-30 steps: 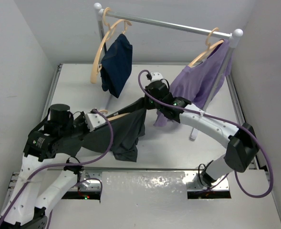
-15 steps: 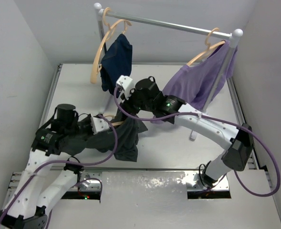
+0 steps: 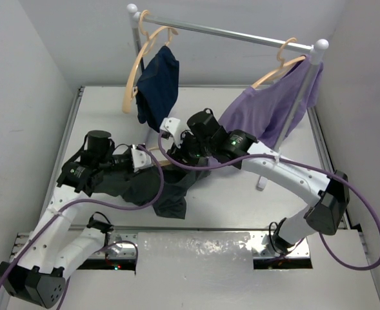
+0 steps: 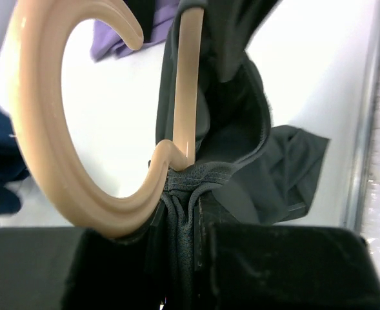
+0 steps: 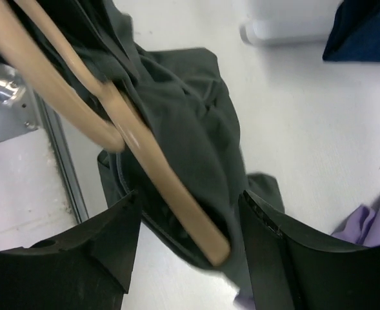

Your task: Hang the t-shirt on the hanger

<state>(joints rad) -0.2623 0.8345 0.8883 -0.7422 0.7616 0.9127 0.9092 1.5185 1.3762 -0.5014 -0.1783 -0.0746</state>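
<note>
Dark charcoal t-shirt (image 3: pixel 159 191) is bunched and crumpled, at 7 o'clock from the counter (image 3: pixel 241 194) centre, lower folds sagging onto it. Pale tan hanger (image 4: pixel 44 135) is tilted, one slim shoulder threaded inside the collar, its hook bare and outside the fabric.

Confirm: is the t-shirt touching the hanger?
Touching. In the left wrist view, the t-shirt collar bunches tight against the hanger, right where its hook meets the shoulder bar.
</note>
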